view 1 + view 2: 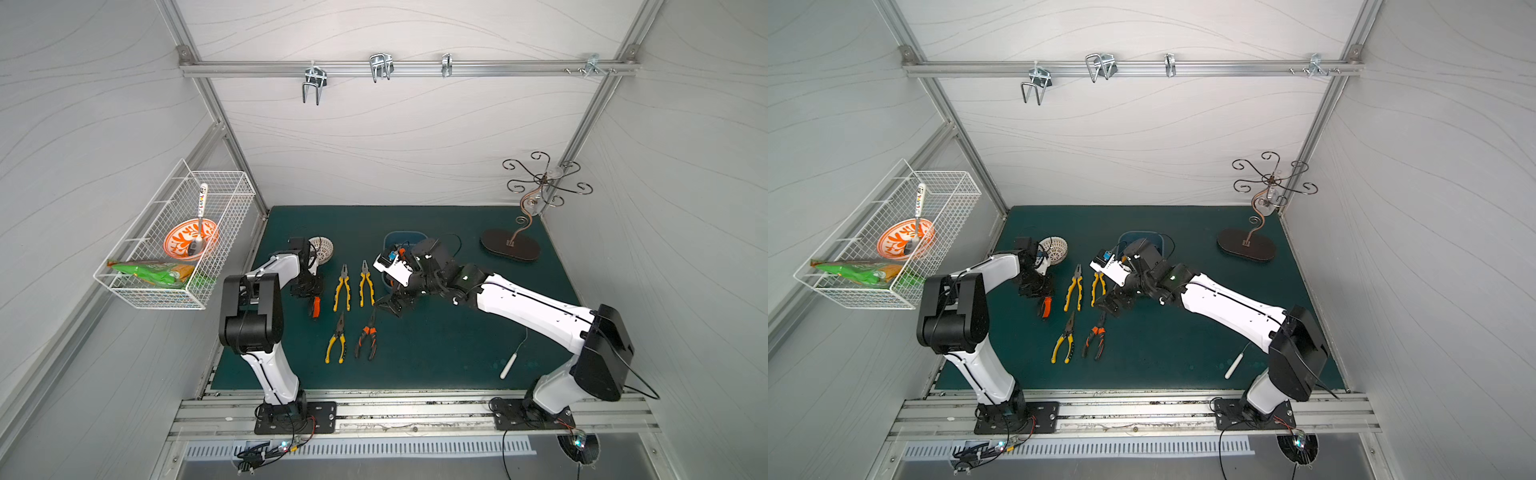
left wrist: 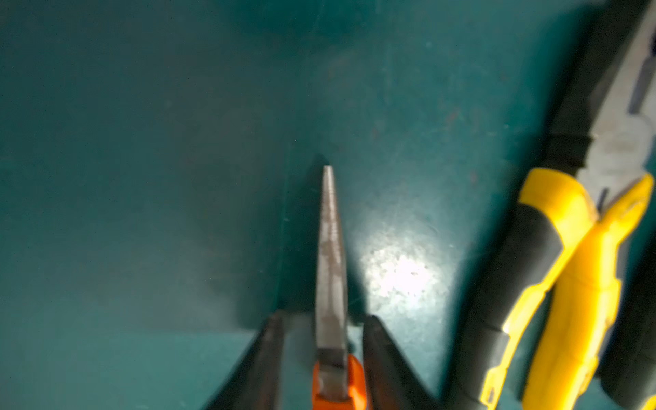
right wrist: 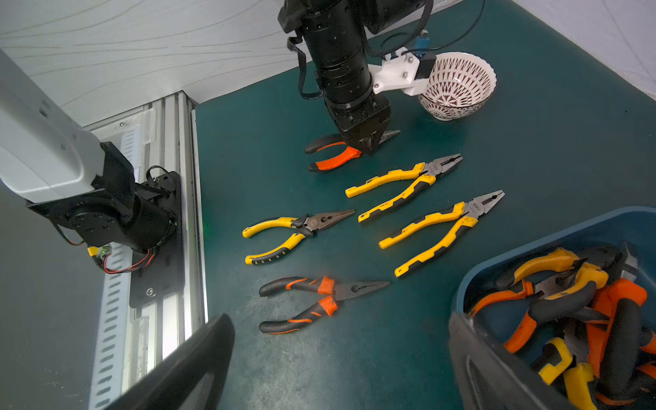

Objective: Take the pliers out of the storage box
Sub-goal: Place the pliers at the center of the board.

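Left hand [image 2: 323, 317], parted narrowly, straddles the orange-handled pliers [image 2: 328, 248] lying loose on the mat [image 2: 142, 142].

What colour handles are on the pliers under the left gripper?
Orange and black; right wrist view shows those pliers best.

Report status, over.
Left gripper open astride orange pliers on mat. Right gripper open, by storage box. More pliers in box. No obstruction seen.

The pliers [image 3: 431, 170] show dull metal jaws and smooth plastic handles; the mat [image 3: 532, 159] is matt, the storage box [image 3: 568, 231] plastic.
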### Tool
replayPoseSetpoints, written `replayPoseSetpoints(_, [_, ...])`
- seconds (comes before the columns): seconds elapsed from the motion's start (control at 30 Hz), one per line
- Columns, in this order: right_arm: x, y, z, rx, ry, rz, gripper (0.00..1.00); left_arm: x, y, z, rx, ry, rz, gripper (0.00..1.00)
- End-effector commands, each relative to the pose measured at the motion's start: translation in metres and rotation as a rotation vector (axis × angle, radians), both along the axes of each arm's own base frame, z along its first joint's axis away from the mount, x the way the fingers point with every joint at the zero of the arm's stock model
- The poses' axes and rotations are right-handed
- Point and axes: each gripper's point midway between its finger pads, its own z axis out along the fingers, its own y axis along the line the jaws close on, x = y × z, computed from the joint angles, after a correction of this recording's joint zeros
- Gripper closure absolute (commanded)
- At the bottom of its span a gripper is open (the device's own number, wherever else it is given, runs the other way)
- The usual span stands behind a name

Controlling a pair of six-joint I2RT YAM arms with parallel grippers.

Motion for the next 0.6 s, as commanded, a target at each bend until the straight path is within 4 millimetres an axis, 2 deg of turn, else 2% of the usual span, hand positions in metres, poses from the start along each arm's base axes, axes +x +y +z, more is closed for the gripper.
replayPoseSetpoints(0.0, [-0.002,-0.003,0.017,0.034,-0.035,0.002,0.01,0.008,0.008,0.012,0.035,-0.027,0.012,0.48])
replayPoseSetpoints(0.17, [0.0,-0.006,0.019,0.037,-0.042,-0.007,0.01,0.007,0.012,0.021,0.061,-0.046,0.027,0.39])
replayPoseSetpoints(0.33, [0.005,-0.01,0.018,0.034,-0.042,-0.026,0.01,0.009,0.02,0.034,0.106,-0.08,0.044,0.39])
replayPoseSetpoints(0.57, [0.013,-0.022,0.018,0.04,-0.029,-0.072,0.01,0.001,0.025,0.032,0.139,-0.049,0.044,0.42])
